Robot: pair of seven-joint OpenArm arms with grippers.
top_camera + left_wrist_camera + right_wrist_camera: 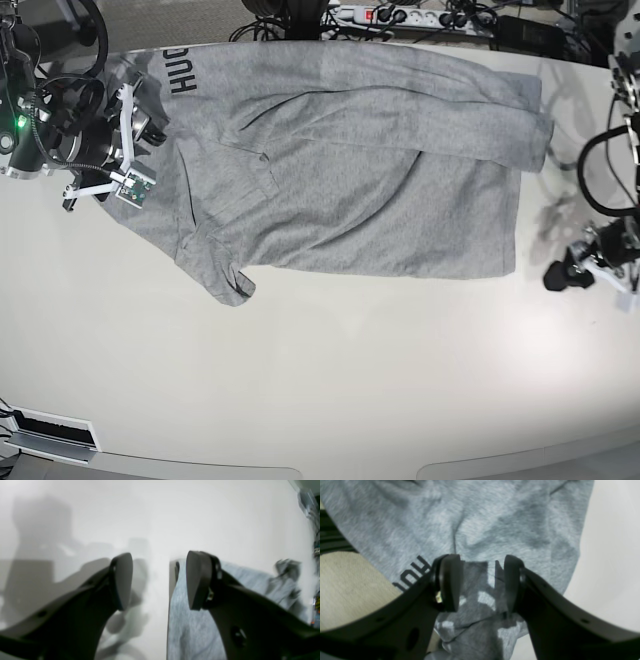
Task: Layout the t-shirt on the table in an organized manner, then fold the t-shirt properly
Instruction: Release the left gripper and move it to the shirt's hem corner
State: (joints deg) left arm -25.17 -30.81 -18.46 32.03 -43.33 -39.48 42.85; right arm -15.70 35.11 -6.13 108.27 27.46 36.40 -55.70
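The heather-grey t-shirt [350, 150] lies spread across the back half of the off-white table [330, 380], with black lettering [182, 70] at its back-left corner and a sleeve [225, 280] sticking out toward the front. My right gripper [481, 585] hovers open over the lettered edge of the t-shirt [495, 525], with fabric under the gap and nothing pinched. My left gripper [160, 580] is open just off the shirt's right edge [190, 630], over bare table [175, 512]. In the base view the left gripper [562, 275] sits right of the shirt.
A power strip [400, 15] and cables run along the table's back edge. The right arm's body [60, 120] stands at the back left, the left arm [615, 200] at the right edge. Beige floor [350, 587] shows past the table edge.
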